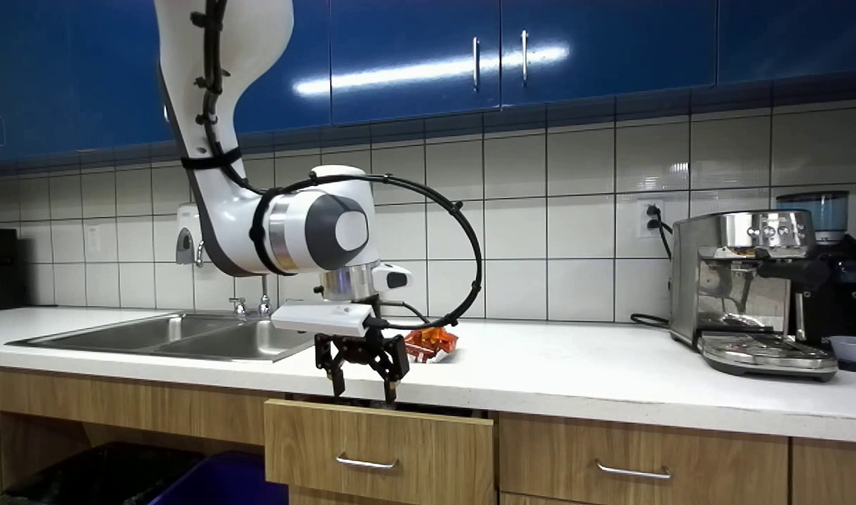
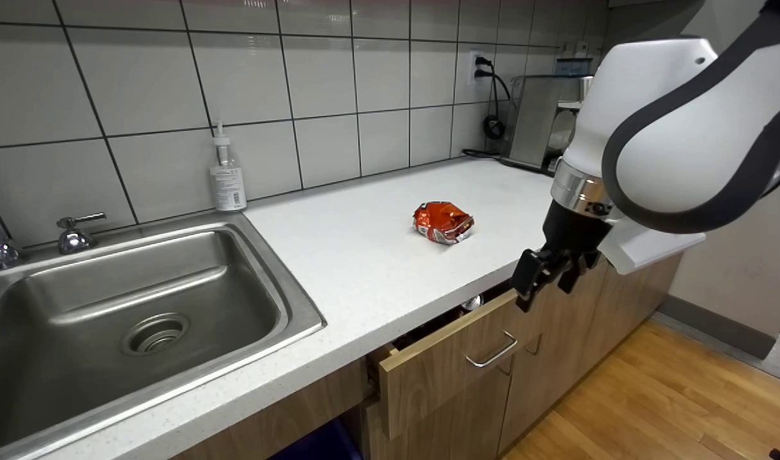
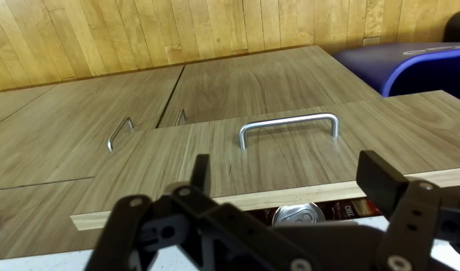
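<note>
Running along a tiled wall [image 1: 512,231], under blue cupboards [image 1: 413,63], a white worktop [image 1: 561,372] carries a steel sink [image 2: 223,345] and a coffee machine [image 1: 690,280]; the floor [image 3: 101,34] is made of wooden boards. Below the worktop's front edge, a wooden drawer [image 1: 378,438] stands partly pulled out. The gripper [image 3: 290,176] is just over this drawer, with its fingers wide apart and holding nothing. A crumpled red bag [image 2: 443,222] lies about midway between the worktop's front and back edges. As for writing, a dark red pack [image 3: 344,210] inside the drawer bears letters which seem to begin with "CHE"; the label of the pump bottle [image 2: 229,185], at the sink's back corner, is too small to be read. The wrist view shows these letters, and next to the pack the top of a can [image 3: 298,214], whereas in an exterior view the drawer's front, with its handle [image 1: 366,463], mostly hides what is inside.
</note>
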{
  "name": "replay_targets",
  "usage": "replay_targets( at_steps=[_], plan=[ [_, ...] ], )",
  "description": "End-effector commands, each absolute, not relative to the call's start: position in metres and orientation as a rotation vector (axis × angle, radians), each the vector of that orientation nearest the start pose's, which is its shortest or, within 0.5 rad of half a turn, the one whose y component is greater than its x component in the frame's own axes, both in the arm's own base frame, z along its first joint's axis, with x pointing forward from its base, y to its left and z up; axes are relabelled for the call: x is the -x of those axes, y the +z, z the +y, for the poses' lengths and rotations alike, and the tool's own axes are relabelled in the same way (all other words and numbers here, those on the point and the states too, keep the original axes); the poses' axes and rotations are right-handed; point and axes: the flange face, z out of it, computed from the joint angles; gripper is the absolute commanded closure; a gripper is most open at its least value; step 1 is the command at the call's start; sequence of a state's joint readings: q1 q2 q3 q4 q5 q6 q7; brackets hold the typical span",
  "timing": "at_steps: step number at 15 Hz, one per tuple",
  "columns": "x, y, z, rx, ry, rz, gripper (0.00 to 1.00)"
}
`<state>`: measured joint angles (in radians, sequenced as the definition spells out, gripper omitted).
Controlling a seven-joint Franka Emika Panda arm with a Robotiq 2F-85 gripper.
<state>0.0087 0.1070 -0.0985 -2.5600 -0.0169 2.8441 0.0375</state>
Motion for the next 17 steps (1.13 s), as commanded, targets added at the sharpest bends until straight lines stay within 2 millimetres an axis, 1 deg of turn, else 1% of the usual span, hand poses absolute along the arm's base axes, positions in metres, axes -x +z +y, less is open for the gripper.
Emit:
replay_targets(
  at_steps=[1, 3, 4, 17],
  plan=[
    [-0.467, 0.264, -0.043, 3.134, -0.242, 0.2, 0.0],
    [-0.467, 0.266, -0.044, 3.132, -0.225, 0.21, 0.0],
    [-0.468, 0.256, -0.043, 3.143, -0.252, 0.184, 0.0],
    [-0.467, 0.253, -0.043, 3.144, -0.242, 0.185, 0.0]
  ],
)
